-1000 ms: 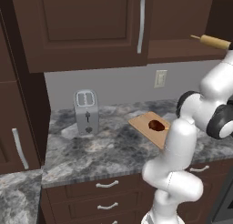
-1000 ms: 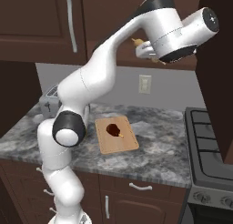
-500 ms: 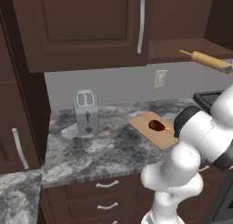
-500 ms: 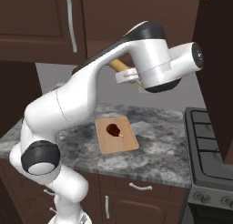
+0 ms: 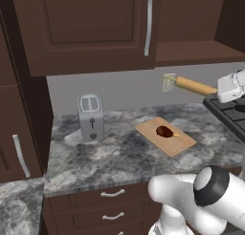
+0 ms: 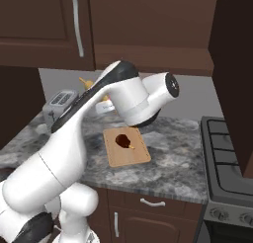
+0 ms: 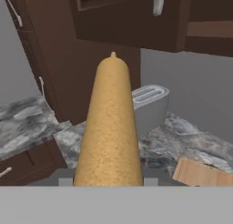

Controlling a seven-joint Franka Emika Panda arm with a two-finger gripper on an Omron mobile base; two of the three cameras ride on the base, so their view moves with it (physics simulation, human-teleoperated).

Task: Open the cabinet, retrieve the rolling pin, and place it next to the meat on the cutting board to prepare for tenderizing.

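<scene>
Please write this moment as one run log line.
phase: carry | gripper: shut on rolling pin | pin: above counter, near cutting board | meat: on board

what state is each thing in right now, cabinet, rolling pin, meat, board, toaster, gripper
cabinet: left door shut; open shelf bay to its right
rolling pin: held in the air, roughly level, above the counter beside the board
gripper: shut on the rolling pin's end
meat: lying on the cutting board
cutting board: flat on the counter, only the meat on it
toaster: upright, slots empty
</scene>
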